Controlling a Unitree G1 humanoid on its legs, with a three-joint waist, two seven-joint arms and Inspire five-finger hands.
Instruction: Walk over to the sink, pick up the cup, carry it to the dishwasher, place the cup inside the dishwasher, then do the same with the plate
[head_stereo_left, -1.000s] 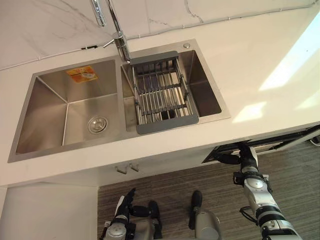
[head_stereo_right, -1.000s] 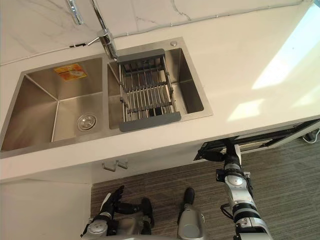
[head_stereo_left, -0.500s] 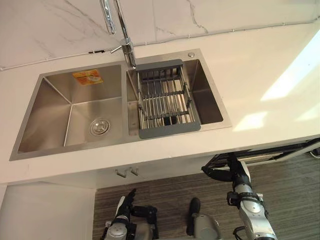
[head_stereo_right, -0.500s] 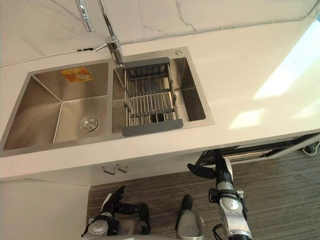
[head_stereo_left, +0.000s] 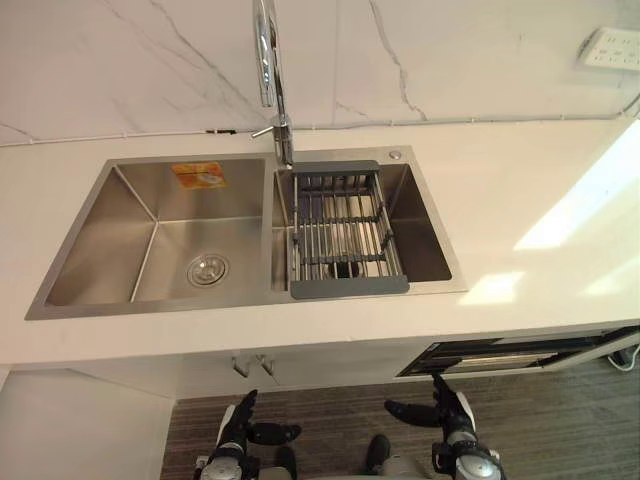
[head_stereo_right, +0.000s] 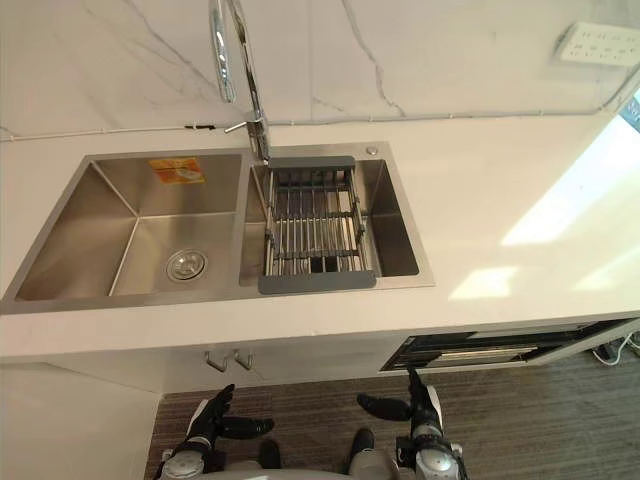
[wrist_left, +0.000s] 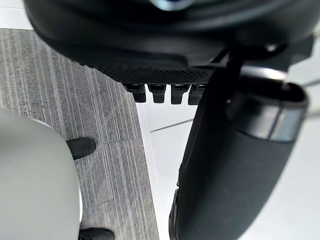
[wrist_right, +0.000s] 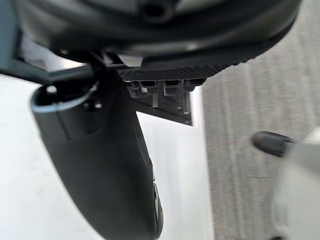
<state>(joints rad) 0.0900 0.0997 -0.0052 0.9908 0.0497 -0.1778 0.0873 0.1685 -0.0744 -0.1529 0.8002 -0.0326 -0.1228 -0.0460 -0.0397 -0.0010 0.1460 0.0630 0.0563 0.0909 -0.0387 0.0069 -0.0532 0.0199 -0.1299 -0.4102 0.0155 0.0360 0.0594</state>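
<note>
Left hand (head_stereo_left: 238, 428), right hand (head_stereo_left: 445, 408) low before sink (head_stereo_left: 150, 215), fingers straight, empty; cup likely light, slick, breakable: grasp round body

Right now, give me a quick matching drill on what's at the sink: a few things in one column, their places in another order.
Things:
1. rack
2. drain
3. faucet
4. sticker

Places:
A. left basin's far wall
B. across the right basin
C. left basin's floor
D. behind the sink, between the basins

Pairs: 1-B, 2-C, 3-D, 4-A
</note>
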